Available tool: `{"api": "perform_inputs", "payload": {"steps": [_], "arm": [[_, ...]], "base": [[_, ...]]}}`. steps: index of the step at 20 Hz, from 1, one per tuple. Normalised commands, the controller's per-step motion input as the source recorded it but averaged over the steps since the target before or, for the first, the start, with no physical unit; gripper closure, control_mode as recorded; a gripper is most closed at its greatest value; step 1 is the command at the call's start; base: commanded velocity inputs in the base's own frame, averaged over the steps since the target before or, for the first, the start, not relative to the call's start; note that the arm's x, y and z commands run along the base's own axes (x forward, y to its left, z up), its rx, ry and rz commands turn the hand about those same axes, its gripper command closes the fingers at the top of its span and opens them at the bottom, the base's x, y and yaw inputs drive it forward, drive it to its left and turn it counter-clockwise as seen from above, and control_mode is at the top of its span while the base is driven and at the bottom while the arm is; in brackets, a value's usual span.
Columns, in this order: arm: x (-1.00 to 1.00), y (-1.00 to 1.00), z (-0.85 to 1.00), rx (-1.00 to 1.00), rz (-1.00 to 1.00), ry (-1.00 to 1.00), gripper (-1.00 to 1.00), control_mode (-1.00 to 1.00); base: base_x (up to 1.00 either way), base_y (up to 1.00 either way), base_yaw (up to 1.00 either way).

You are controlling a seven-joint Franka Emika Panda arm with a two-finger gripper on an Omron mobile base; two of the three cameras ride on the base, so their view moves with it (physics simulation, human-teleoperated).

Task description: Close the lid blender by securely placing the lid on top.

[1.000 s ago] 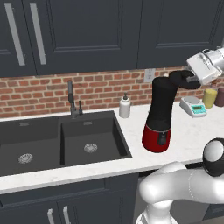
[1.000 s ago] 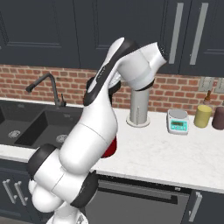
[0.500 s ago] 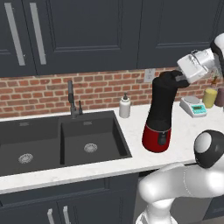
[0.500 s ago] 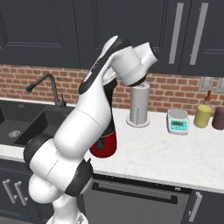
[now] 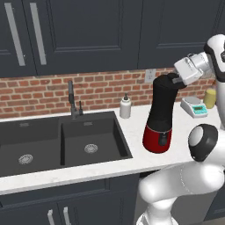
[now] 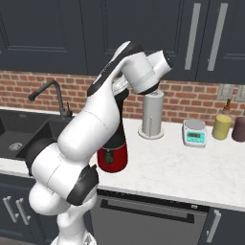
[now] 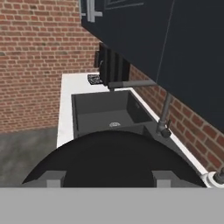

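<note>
- Gripper [image 5: 176, 80] clenched on the flat round black lid [image 7: 113, 159], holding it level for seating.
- Lid is not yet seated on the matte black, red-based blender [image 5: 161, 115] on the white counter [image 5: 132, 132].

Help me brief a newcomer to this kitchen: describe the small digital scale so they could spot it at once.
Start at the brick wall behind the white counter and go right, past the tall grey cylinder. The scale is the low, flat box beside it, with a screen on its front. Unlike the yellow jar and dark jar to its right, it is squat and pale.
</note>
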Motion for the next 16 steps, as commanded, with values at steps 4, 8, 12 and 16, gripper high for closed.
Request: {"api": "perform_inputs", "payload": {"steps": [4,8,12,16], "arm": [[0.28,0.00,-0.22,0.00,0.00,0.00,1.00,-1.00],[0.28,0.00,-0.12,0.00,0.00,0.00,1.00,-1.00],[0.26,0.00,-0.10,-0.03,0.00,0.00,1.00,-1.00],[0.29,0.00,-0.08,-0.04,-0.01,-0.03,1.00,-1.00]], "base": [[0.00,0.00,0.00],[0.00,0.00,0.00],[0.00,0.00,0.00],[0.00,0.00,0.00]]}}
